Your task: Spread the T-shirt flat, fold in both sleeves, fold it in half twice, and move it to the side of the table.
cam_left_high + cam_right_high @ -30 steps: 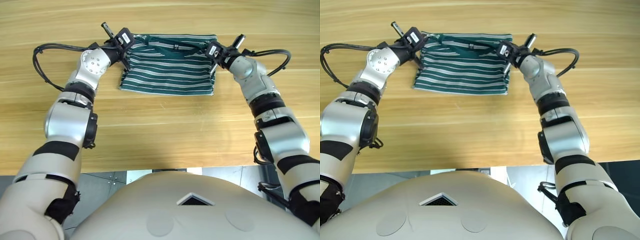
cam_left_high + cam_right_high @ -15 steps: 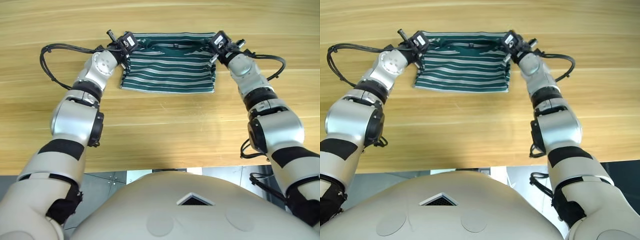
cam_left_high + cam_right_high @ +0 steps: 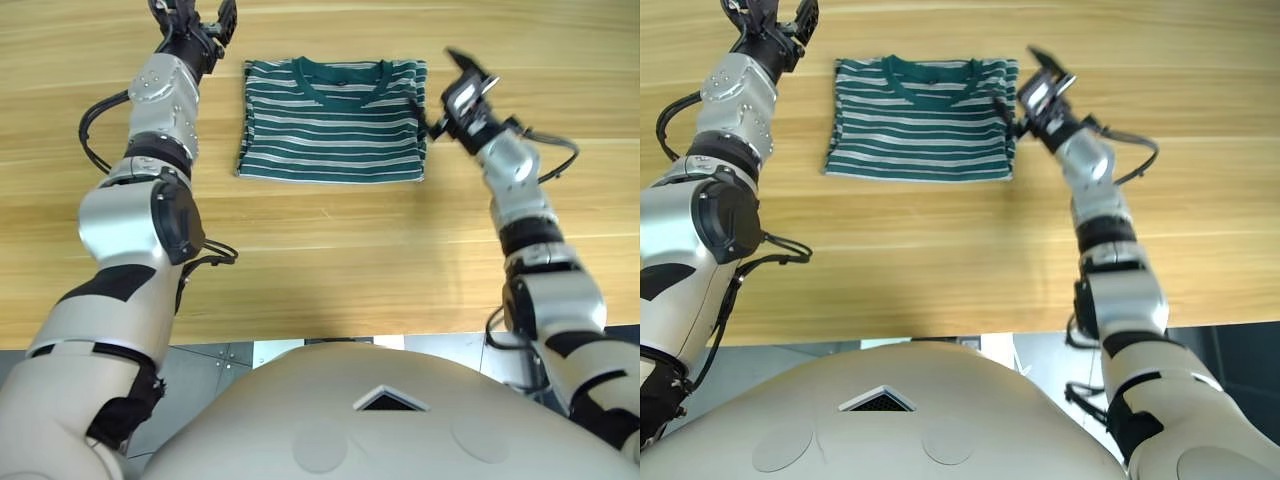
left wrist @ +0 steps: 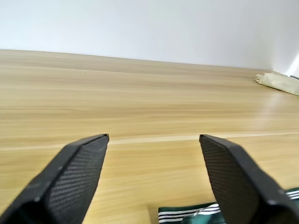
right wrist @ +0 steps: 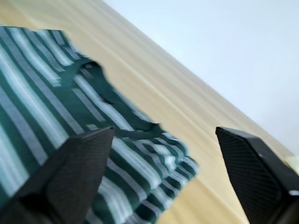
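Observation:
The green T-shirt (image 3: 332,120) with white stripes lies as a neat rectangle on the far middle of the wooden table (image 3: 320,260), its collar at the far edge. My left gripper (image 3: 192,12) hovers open beyond the shirt's far left corner, clear of the cloth; in the left wrist view the T-shirt's corner (image 4: 205,215) peeks in between its fingers (image 4: 74,177). Just off the shirt's far right corner, my right gripper (image 3: 452,90) is raised and open, holding nothing. In the right wrist view the striped T-shirt (image 5: 42,107) lies below its spread fingers (image 5: 74,182).
Bare wood surrounds the shirt on all sides. A small beige object (image 4: 278,83) lies far off along the table. The table's near edge (image 3: 330,338) runs close to my body. Cables loop beside both forearms.
Both grippers have opened, let go of the shirt's far edge and pulled away: the left to the far left, the right up and to the right. The shirt's far edge now lies flat.

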Motion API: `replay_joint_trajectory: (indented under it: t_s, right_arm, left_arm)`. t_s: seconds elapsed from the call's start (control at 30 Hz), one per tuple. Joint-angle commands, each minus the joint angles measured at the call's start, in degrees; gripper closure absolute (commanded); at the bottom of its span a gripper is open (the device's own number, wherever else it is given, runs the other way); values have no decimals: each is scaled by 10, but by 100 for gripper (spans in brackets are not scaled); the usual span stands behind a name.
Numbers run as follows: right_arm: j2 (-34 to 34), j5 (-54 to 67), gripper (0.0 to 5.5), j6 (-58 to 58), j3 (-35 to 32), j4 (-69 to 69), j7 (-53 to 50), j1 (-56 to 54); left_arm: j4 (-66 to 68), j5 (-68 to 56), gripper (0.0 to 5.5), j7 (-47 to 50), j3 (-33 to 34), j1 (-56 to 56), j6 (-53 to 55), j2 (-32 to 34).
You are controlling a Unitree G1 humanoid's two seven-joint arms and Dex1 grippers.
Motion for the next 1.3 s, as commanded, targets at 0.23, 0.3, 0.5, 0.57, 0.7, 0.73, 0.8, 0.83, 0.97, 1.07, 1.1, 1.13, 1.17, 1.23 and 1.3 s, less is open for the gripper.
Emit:
replay_joint_trajectory:
  t_s: [0.23,0.3,0.5,0.57,0.7,0.73,0.8,0.83,0.97,1.07,1.1,1.13,1.17,1.23,1.3]
  right_arm:
    - [-76,-44,10,53,77,-246,71,146]
    - [-100,35,10,52,107,-392,122,206]
    - [-138,209,10,101,93,-730,127,294]
    - [-120,182,10,134,74,-704,105,270]
    - [-98,16,10,213,8,-552,-23,166]
    - [-95,-44,10,230,7,-493,-70,130]
    - [-80,-119,10,242,18,-412,-129,78]
    - [-72,-153,10,247,30,-375,-155,51]
    - [-56,-253,10,263,63,-250,-237,-32]
    - [-45,-315,10,272,97,-105,-312,-96]
    - [-39,-328,10,269,110,-57,-330,-112]
    - [-27,-331,10,260,121,2,-343,-127]
    - [-17,-338,10,255,133,54,-358,-140]
    - [4,-346,10,244,154,149,-380,-158]
    - [16,-355,10,240,172,213,-399,-170]
  left_arm:
    - [-27,-76,12,-116,63,74,-46,10]
    - [-34,-90,12,-139,72,84,-54,15]
    - [-94,-149,12,-279,94,129,-92,15]
    - [-129,-158,12,-337,84,158,-119,13]
    - [-289,-188,12,-530,29,282,-193,16]
    - [-308,-197,12,-552,27,300,-198,22]
    - [-319,-211,12,-558,31,309,-189,28]
    - [-316,-211,12,-556,30,311,-189,30]
    - [-302,-204,12,-544,18,312,-195,30]
    - [-271,-156,12,-496,-5,305,-223,32]
    - [-263,-140,12,-485,-13,306,-238,35]
    - [-261,-131,12,-476,-19,307,-250,38]
    - [-259,-125,12,-470,-22,307,-259,40]
    - [-255,-123,12,-461,-25,303,-267,44]
    - [-250,-124,12,-454,-28,300,-272,46]
